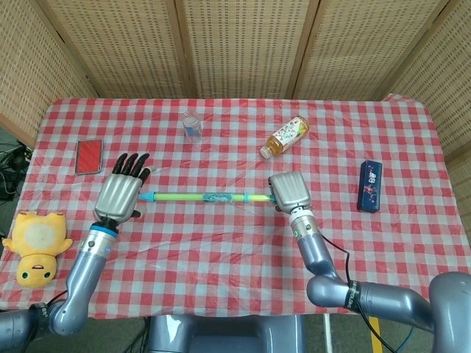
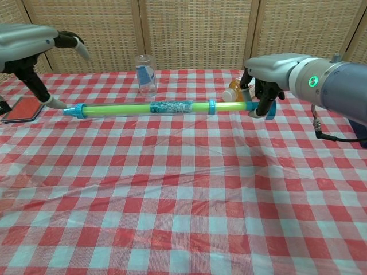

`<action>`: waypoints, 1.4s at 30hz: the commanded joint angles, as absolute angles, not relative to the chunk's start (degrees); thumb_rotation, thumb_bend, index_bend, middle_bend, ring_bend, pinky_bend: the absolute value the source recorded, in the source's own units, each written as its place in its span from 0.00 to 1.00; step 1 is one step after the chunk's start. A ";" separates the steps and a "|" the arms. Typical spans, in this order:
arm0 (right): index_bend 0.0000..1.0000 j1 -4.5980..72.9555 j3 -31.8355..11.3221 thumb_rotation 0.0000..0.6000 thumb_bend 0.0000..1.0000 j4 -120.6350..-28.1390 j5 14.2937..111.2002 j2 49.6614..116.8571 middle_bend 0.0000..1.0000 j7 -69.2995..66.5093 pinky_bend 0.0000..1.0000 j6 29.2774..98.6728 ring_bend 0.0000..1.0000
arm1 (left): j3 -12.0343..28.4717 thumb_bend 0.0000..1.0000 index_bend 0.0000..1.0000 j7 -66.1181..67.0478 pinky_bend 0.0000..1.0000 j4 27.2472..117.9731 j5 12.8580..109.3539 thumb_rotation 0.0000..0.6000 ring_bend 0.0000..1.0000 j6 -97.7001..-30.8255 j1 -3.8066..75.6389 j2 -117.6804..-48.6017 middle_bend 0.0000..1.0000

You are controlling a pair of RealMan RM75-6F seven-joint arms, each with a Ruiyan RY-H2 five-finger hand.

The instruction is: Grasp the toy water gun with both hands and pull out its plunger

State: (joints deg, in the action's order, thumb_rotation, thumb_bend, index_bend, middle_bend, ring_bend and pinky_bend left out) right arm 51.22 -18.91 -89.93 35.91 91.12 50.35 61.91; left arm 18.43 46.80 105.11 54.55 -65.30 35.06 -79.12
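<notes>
The toy water gun is a long green tube with blue ends, lifted level above the checked cloth. My right hand grips its right, plunger end. My left hand hovers at the tube's blue left tip with fingers spread; its thumb lies beside the tip and nothing is gripped.
A clear cup and a lying tea bottle sit at the back. A flat red case lies far left, a blue box at the right. A yellow plush toy rests at the front left edge.
</notes>
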 commanded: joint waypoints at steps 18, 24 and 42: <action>0.85 52.52 -17.18 1.00 0.52 -88.77 34.70 88.63 1.00 45.77 0.68 60.75 0.96 | 17.83 0.14 0.34 51.15 0.00 97.23 40.96 1.00 0.00 -65.80 46.68 -88.41 0.00; 0.86 52.33 -16.38 1.00 0.52 -90.31 34.10 87.08 1.00 45.45 0.68 61.51 0.96 | 17.32 0.20 0.35 50.91 0.00 96.13 39.46 1.00 0.00 -66.79 48.27 -90.15 0.00; 0.86 52.59 -15.12 1.00 0.52 -92.75 32.54 85.31 1.00 44.30 0.68 62.56 0.96 | 16.04 0.35 0.46 48.86 0.00 91.67 39.23 1.00 0.00 -70.07 49.68 -94.03 0.00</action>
